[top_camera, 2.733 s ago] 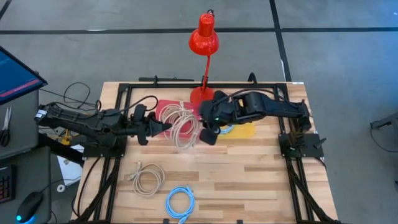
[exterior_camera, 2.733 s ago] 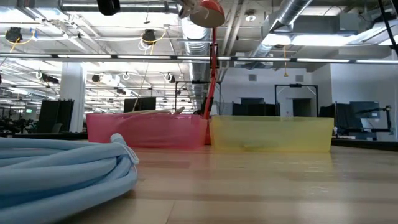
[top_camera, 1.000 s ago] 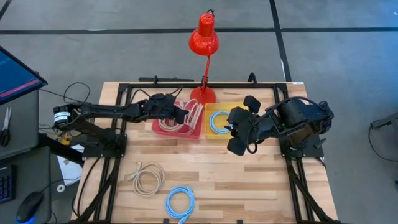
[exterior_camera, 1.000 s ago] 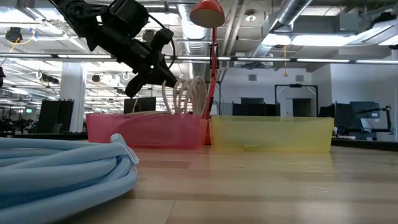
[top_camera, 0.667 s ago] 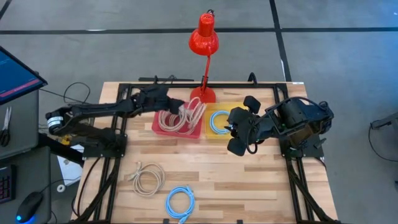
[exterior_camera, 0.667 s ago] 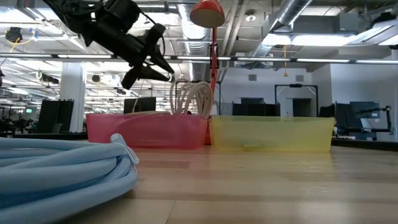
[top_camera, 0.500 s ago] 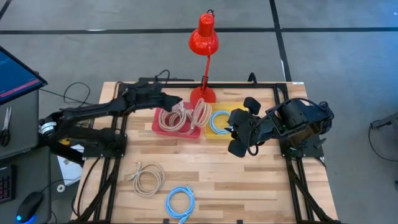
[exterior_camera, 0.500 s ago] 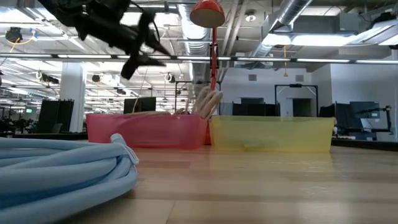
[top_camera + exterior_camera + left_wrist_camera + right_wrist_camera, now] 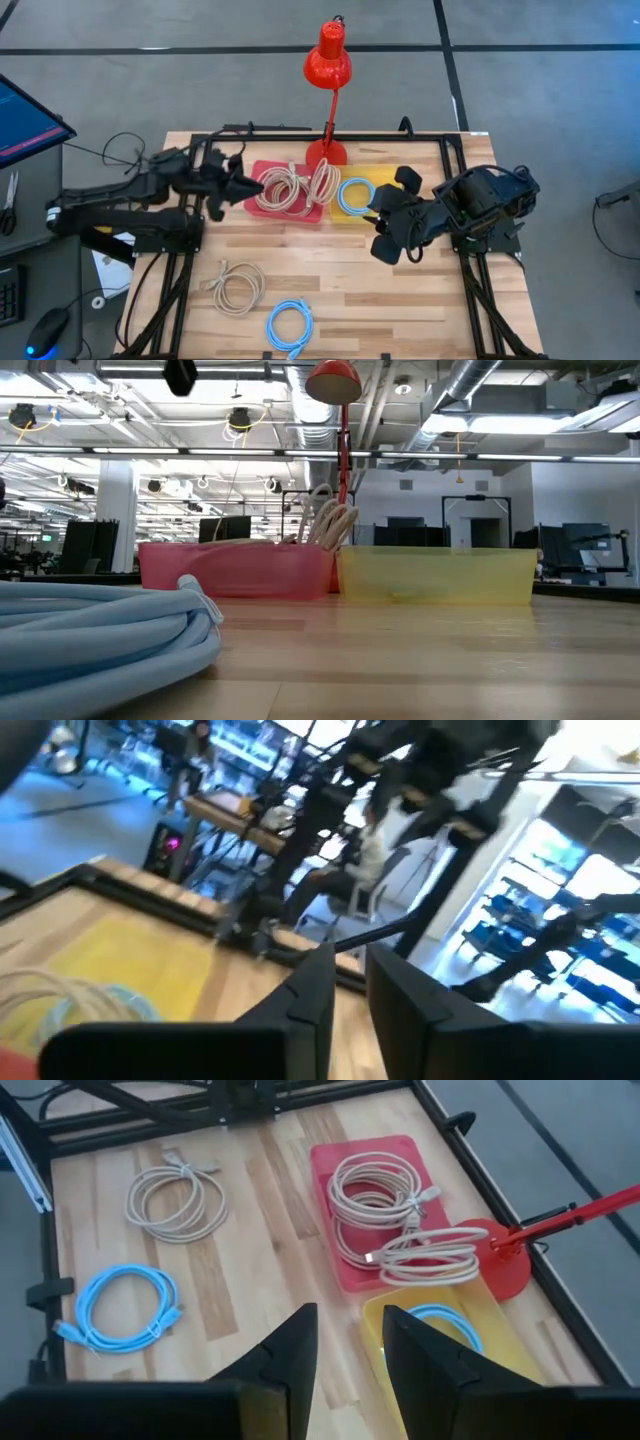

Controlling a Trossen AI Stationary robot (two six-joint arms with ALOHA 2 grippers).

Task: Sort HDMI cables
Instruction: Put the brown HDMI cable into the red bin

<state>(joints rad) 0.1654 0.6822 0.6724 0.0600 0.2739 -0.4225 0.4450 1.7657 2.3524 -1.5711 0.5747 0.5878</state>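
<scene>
Two beige HDMI cable coils [image 9: 285,188] lie in the red tray [image 9: 254,200]. A third beige coil [image 9: 322,183] leans on that tray's right wall, its loops standing above the rim [image 9: 335,520]. A light blue coil [image 9: 352,195] lies in the yellow tray [image 9: 385,180]. One beige coil [image 9: 238,287] and one light blue coil [image 9: 290,325] lie flat on the table near its front. My left gripper [image 9: 243,186] hangs left of the red tray, pointing level, its fingers [image 9: 310,990] a narrow gap apart with nothing between. My right gripper [image 9: 380,232] hovers open by the yellow tray's near right corner.
A red desk lamp [image 9: 327,60] stands on its base [image 9: 325,152] behind the two trays. Black frame rails [image 9: 190,260] run along the table's sides. Bare wood [image 9: 400,300] lies at the front right. The light blue coil [image 9: 100,630] fills the low view's near left.
My left gripper has let go of the beige coil it held upright over the red tray. It has then risen and drawn back toward the table's left edge, turning level. The coil has dropped into the tray and tipped against its right wall.
</scene>
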